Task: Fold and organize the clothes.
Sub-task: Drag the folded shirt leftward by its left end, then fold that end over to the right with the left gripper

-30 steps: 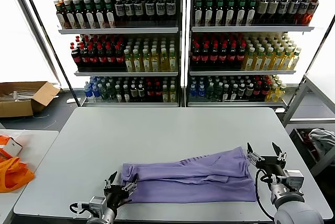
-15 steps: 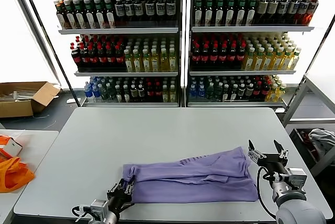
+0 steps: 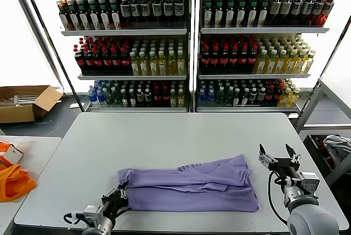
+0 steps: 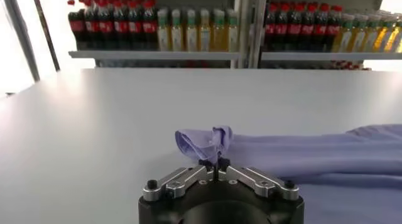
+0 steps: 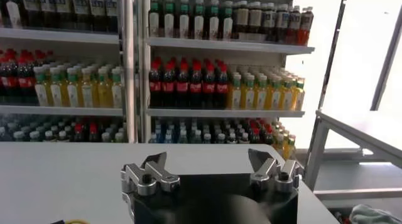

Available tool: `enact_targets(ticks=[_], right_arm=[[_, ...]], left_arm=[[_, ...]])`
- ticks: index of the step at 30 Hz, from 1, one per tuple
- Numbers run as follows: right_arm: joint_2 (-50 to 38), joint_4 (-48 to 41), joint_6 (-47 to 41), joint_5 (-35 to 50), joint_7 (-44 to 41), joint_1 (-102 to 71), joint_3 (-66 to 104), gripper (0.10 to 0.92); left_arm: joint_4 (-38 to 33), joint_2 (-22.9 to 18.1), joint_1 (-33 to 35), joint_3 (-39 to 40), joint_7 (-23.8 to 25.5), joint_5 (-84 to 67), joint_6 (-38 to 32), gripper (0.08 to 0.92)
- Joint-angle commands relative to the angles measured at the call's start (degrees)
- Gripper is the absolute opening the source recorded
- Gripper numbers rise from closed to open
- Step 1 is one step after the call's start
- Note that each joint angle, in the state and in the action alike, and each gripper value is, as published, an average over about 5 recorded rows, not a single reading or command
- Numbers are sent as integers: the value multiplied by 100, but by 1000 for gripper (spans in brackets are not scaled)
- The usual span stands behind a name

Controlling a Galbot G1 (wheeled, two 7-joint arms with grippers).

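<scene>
A lavender T-shirt (image 3: 192,188) lies folded into a long band across the near part of the grey table (image 3: 164,136). My left gripper (image 3: 117,197) is at the shirt's left end, shut on a bunched corner of the cloth (image 4: 204,142); in the left wrist view the gripper (image 4: 215,164) has its jaws closed together on the fabric. My right gripper (image 3: 278,158) is open and empty, just right of the shirt's right end, apart from it. In the right wrist view that gripper (image 5: 210,165) has its fingers spread wide, with no cloth between them.
Shelves of bottled drinks (image 3: 186,43) stand behind the table. A cardboard box (image 3: 24,102) lies on the floor at the left. An orange bag (image 3: 13,183) lies on a side table at the left. Grey cloth (image 3: 337,147) lies at the right.
The shirt has slid to the left, drawn by my left gripper, which moved left. The shirt's right end now lies farther from my open right gripper, which barely moved.
</scene>
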Motion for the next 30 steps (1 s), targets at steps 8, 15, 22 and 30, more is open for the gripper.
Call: enact_targets(ticks=[8,15,22,30], right_arm=[[-18,47,22,31,-4,152,-54,823],[27,211,26,-21,-5,21,-54,823],[82,437,73,-184,-14,-267,-27,823],[262,646,148,-419,-32,-688,16,823]], left_arm=[[152,2233,-132,-3351,11,-879,241,93],[-507,1954,105,-2926,183,-637,242,93],[-851,787,195,-909,301,432,99,93],[-648,280,35,371,284,831,144,93]])
